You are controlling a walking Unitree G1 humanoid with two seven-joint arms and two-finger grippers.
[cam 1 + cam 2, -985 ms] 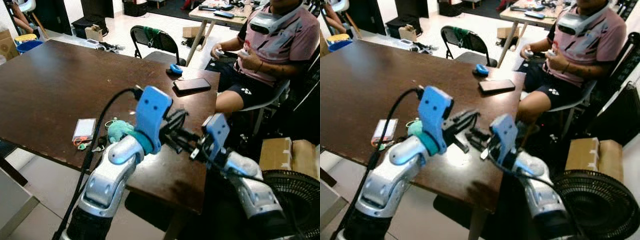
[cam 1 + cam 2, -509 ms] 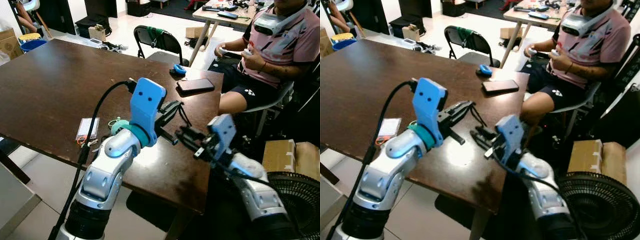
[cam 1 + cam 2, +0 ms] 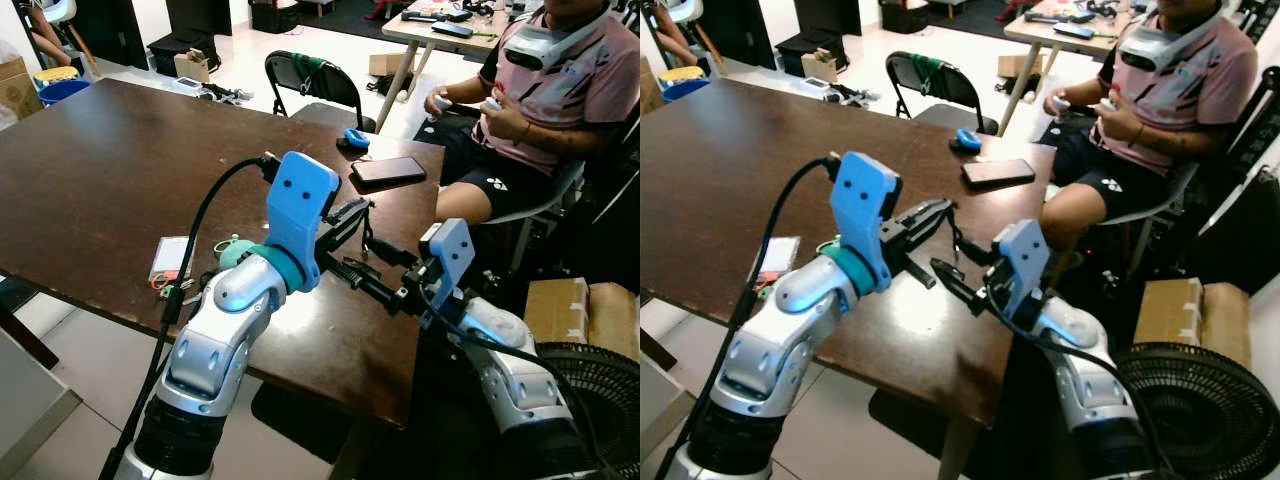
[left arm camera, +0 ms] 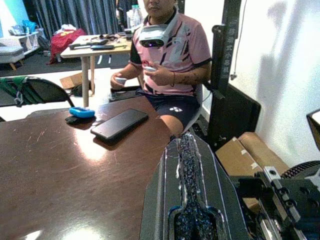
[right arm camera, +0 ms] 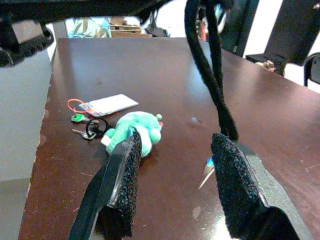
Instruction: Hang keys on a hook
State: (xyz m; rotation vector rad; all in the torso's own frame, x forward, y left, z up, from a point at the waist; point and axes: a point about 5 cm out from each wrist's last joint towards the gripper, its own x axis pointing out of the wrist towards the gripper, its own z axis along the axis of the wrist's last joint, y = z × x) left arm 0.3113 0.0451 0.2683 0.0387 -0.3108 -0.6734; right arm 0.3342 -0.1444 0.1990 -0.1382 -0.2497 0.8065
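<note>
On your far left, the keys (image 5: 85,131) lie on the tabletop (image 3: 100,170) beside a white card (image 3: 169,257) and a green plush (image 5: 137,129). Your left gripper (image 3: 352,212) is pinched closed on a black cord (image 5: 212,85). Your right gripper (image 5: 172,187), fingers spread apart, sits just below it.
</note>
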